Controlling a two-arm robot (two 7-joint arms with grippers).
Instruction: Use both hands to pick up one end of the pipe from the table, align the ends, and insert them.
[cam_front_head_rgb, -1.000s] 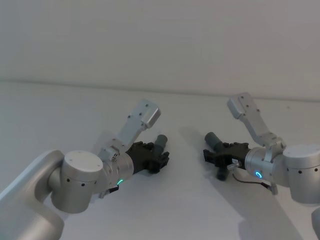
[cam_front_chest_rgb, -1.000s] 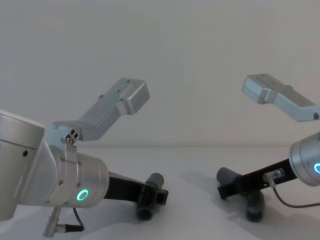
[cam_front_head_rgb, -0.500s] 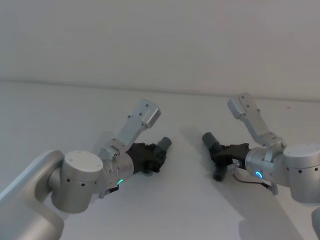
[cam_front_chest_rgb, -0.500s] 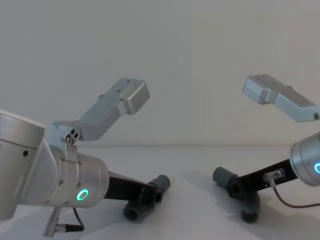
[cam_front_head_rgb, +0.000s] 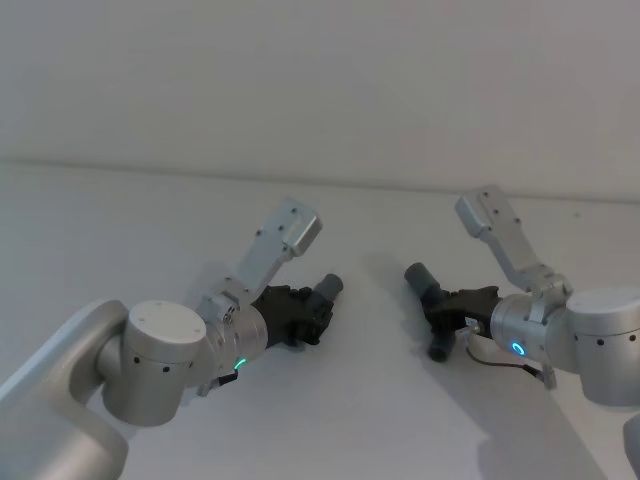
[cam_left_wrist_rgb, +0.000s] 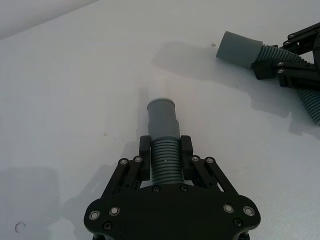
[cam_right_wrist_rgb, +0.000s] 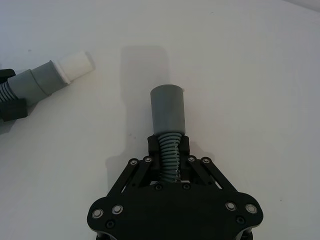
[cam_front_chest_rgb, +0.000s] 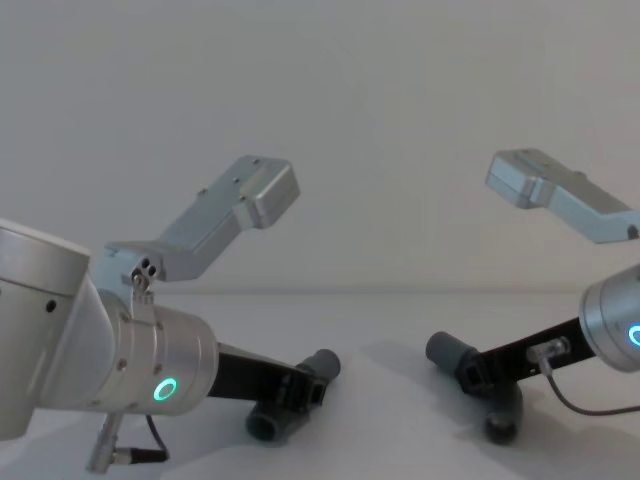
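Two dark grey ribbed pipe pieces lie on the white table (cam_front_head_rgb: 140, 220). My left gripper (cam_front_head_rgb: 308, 318) is shut on the ribbed middle of the left piece (cam_left_wrist_rgb: 165, 160). Its whitish spigot tip (cam_right_wrist_rgb: 75, 65) points toward the other piece. My right gripper (cam_front_head_rgb: 455, 305) is shut on the ribbed part of the right piece (cam_right_wrist_rgb: 170, 152), and its round socket mouth (cam_right_wrist_rgb: 167, 112) faces the left piece. From the chest, the left gripper (cam_front_chest_rgb: 300, 390) and the right gripper (cam_front_chest_rgb: 472, 375) sit low, with a clear gap between the spigot end (cam_front_chest_rgb: 322, 363) and the socket (cam_front_chest_rgb: 445, 350).
A plain pale wall (cam_front_head_rgb: 320, 80) rises behind the table's far edge. Each wrist camera housing juts up over its gripper, the left (cam_front_chest_rgb: 250, 200) and the right (cam_front_chest_rgb: 540, 180).
Over the last second both grippers closed on their pipe pieces and turned them, bringing the two ends to face each other. In the last half second almost nothing moved.
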